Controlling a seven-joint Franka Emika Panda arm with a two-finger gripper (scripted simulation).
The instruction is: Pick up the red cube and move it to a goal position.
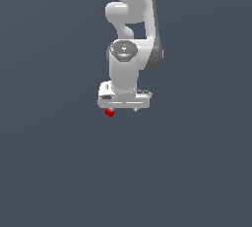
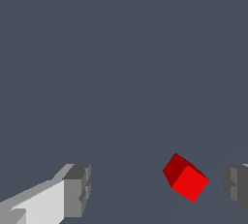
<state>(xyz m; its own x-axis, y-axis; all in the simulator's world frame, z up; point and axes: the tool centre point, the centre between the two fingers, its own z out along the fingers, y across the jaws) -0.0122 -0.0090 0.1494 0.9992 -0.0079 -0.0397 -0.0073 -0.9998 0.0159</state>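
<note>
The red cube (image 1: pixel 110 112) is small and bright red; in the exterior view it peeks out just below the white gripper's (image 1: pixel 123 107) lower edge, toward that view's left. In the wrist view the cube (image 2: pixel 186 178) lies on the grey floor between the two grey fingertips (image 2: pixel 77 189), nearer one of them and touching neither. The gripper (image 2: pixel 157 191) is open and holds nothing. In the exterior view the fingers are mostly hidden under the hand.
The white arm (image 1: pixel 130 24) rises from the gripper toward the top of the exterior view. A plain dark grey floor (image 1: pixel 59 162) surrounds the cube on all sides. No other object shows.
</note>
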